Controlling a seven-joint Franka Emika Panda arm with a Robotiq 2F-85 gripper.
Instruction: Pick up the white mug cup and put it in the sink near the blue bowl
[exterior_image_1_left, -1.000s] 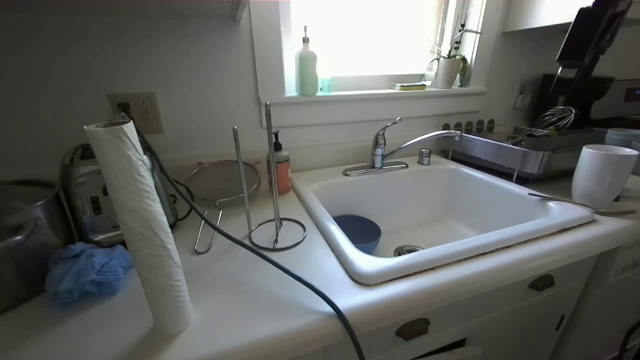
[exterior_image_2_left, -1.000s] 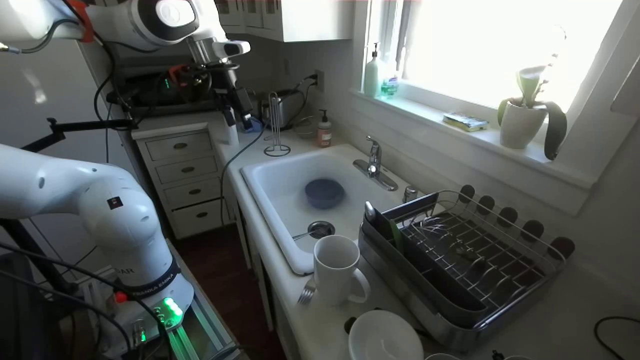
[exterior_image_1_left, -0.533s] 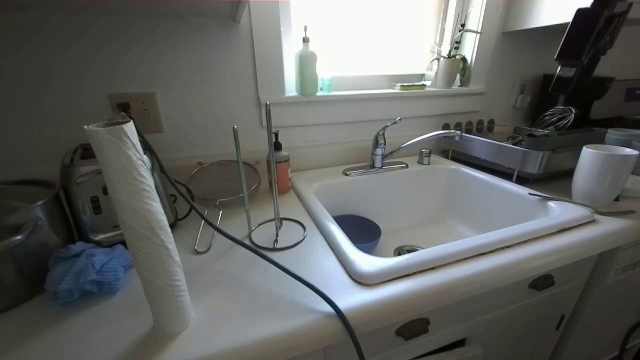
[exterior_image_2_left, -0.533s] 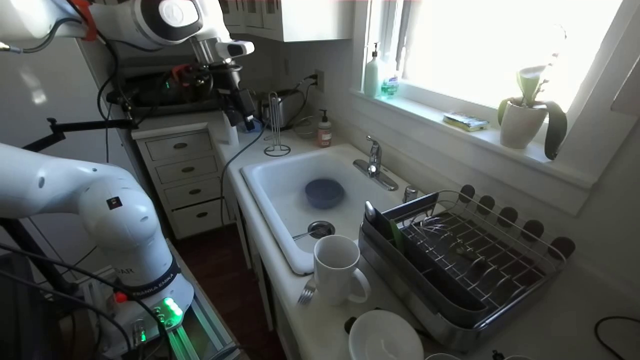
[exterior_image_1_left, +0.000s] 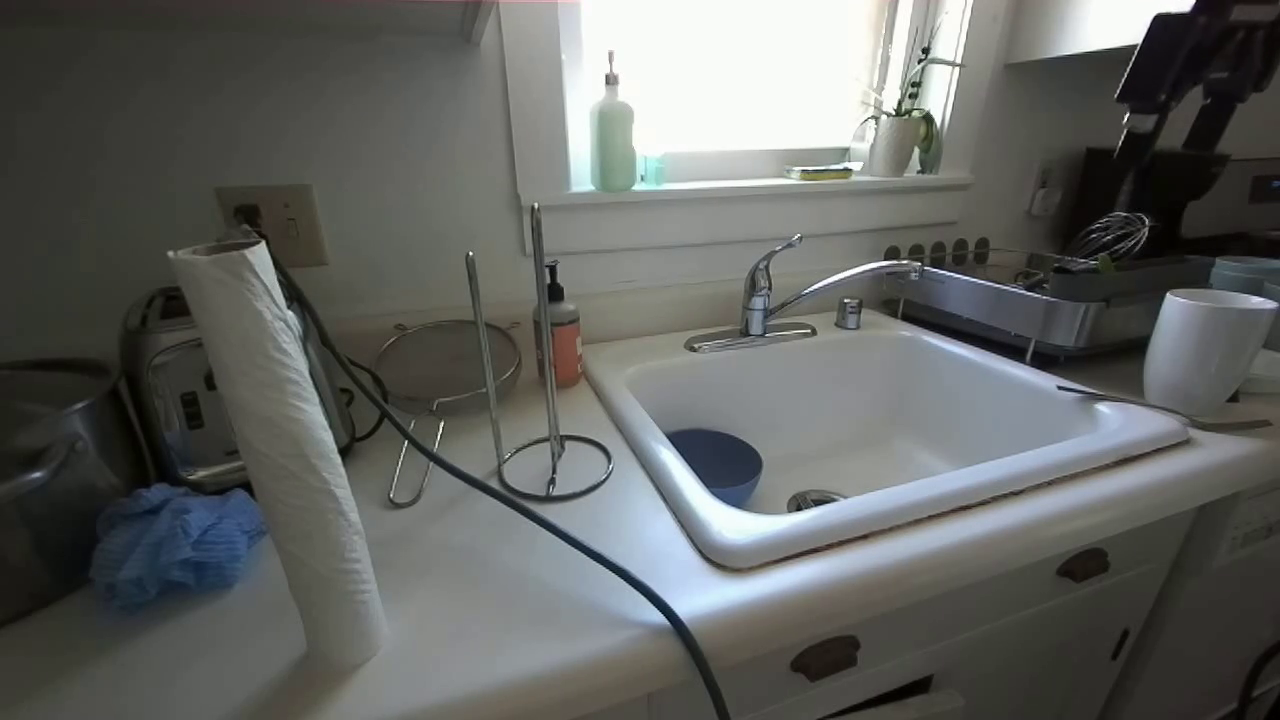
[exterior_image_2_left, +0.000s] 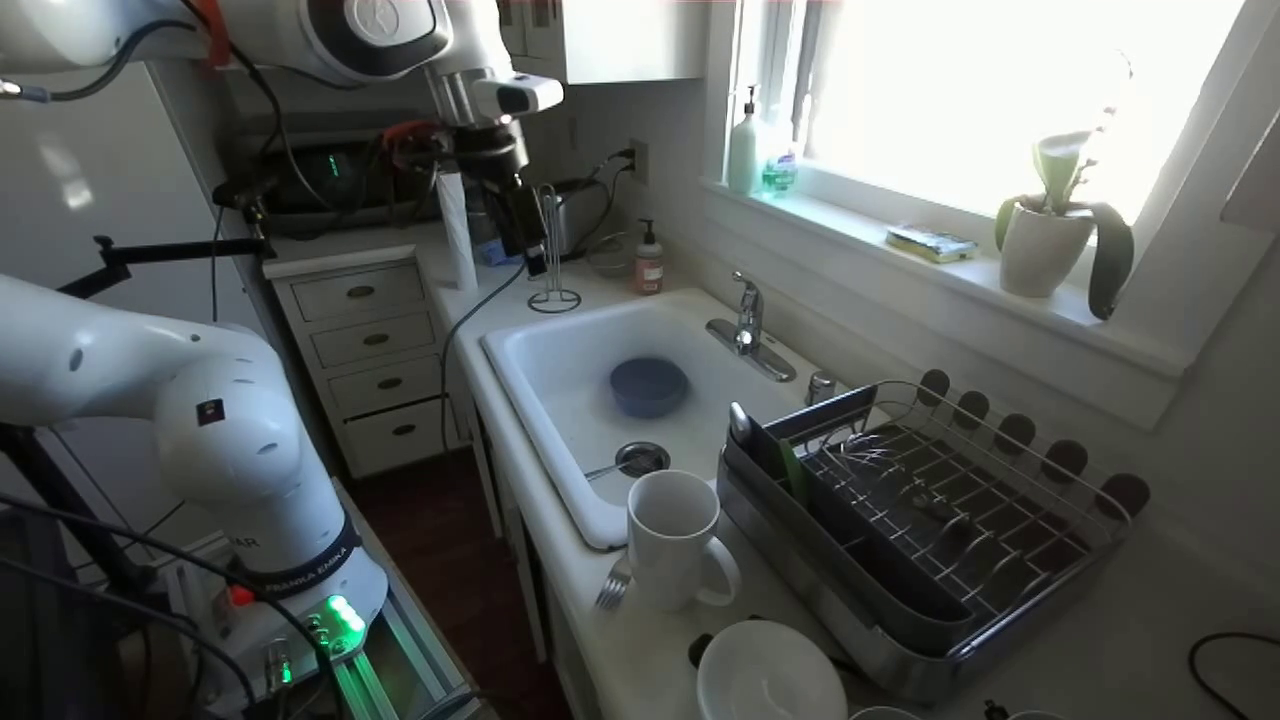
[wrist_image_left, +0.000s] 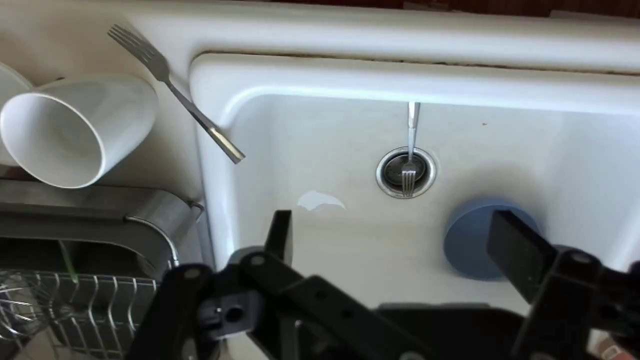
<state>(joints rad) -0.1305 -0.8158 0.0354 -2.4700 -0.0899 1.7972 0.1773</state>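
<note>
The white mug cup (exterior_image_1_left: 1205, 350) stands upright on the counter beside the sink (exterior_image_1_left: 930, 510), close to the dish rack. It shows in an exterior view (exterior_image_2_left: 672, 550) with its handle toward the rack, and at the left of the wrist view (wrist_image_left: 117, 112). The blue bowl (exterior_image_1_left: 718, 468) sits inside the sink; it also shows in an exterior view (exterior_image_2_left: 650, 388) and in the wrist view (wrist_image_left: 465, 240), partly behind a finger. My gripper (wrist_image_left: 390, 220) is open and empty, high above the sink. Its fingers show in both exterior views (exterior_image_2_left: 535, 262) (exterior_image_1_left: 1165, 145).
A fork (wrist_image_left: 160, 67) lies by the mug with its handle over the sink rim. Another fork (wrist_image_left: 411, 130) lies across the drain. The dish rack (exterior_image_2_left: 850, 600) and a white bowl (exterior_image_2_left: 770, 675) are near the mug. The faucet (exterior_image_2_left: 748, 320) stands at the sink's back edge.
The arm and gripper have moved right in an exterior view, and the gripper has turned. The mug, bowl and forks have not moved.
</note>
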